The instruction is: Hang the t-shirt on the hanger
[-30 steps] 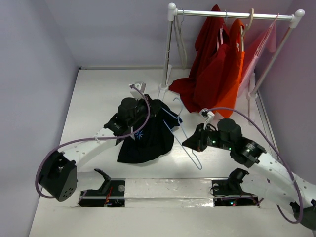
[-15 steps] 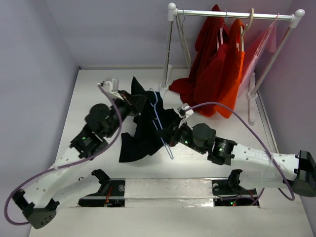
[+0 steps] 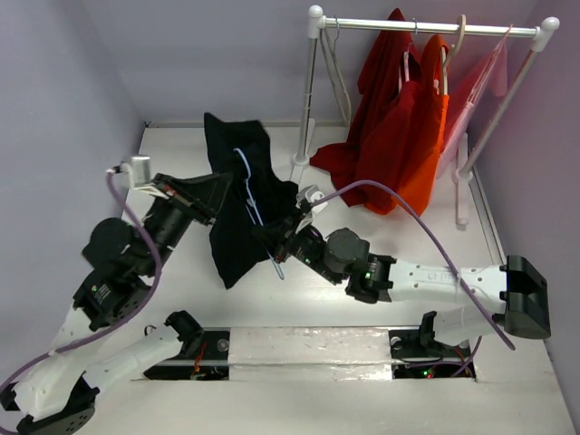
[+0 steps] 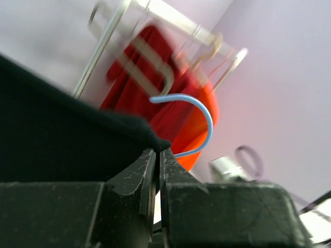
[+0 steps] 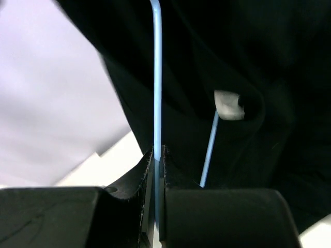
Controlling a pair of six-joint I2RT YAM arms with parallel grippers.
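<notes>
The black t-shirt (image 3: 237, 231) hangs lifted above the table between both arms. The light-blue wire hanger (image 3: 246, 174) runs partly inside it. My left gripper (image 3: 223, 185) is shut on the shirt's upper edge; in the left wrist view the jaws (image 4: 156, 151) pinch the black fabric (image 4: 57, 134), with the hanger's hook (image 4: 207, 120) curving just beyond. My right gripper (image 3: 272, 241) is shut on the hanger's wire; the right wrist view shows the wire (image 5: 157, 77) running straight up from the closed jaws (image 5: 158, 151), against the t-shirt (image 5: 243, 57). Most of the hanger shows in front of the cloth.
A white clothes rack (image 3: 426, 25) stands at the back right with red (image 3: 385, 136), orange (image 3: 435, 136) and pink (image 3: 480, 86) garments on hangers. Its left post (image 3: 306, 109) stands just right of the raised shirt. Walls close in on the left and at the back.
Both arms swung left and back, lifting the t-shirt and hanger off the table. The shirt went from a heap to hanging stretched. Both grips stayed shut.
</notes>
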